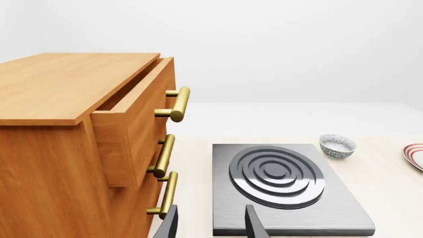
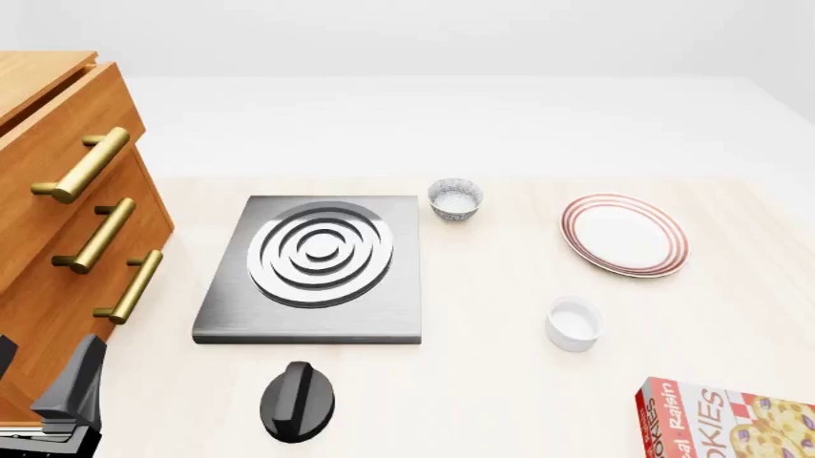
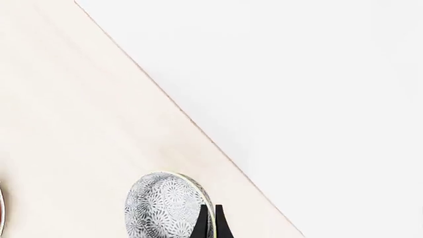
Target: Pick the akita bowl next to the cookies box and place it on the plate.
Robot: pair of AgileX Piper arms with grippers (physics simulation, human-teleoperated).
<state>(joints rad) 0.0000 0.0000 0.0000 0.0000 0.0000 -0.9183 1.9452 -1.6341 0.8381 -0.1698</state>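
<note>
The wooden cabinet (image 1: 59, 129) rises close beside the left gripper (image 1: 211, 225), whose 2 jaws stand apart with nothing between them. That arm looks parked at the table's (image 2: 510, 401) near corner, probably to leave the work to the other arm. The stove plate (image 1: 284, 183) lies just ahead of those open jaws.

The plate (image 2: 625, 235), the goal, sits bare and well away from the left jaws, with the red cookies box (image 2: 732, 420) nearer the camera. The right gripper (image 3: 209, 218) does not show in the front view.

In the right wrist view its 2 jaws are nearly together, pinching the rim of the bowl (image 3: 162, 208). A rim pinch suits thin walls. The bowl is just ahead of the jaws, near the table edge. I cannot tell whether it is lifted at all, or how high. Its outside is white, densely covered in fine grey-black flower-like speckles, with a pale rim.

The plain cup (image 2: 574, 322) stands untouched.
</note>
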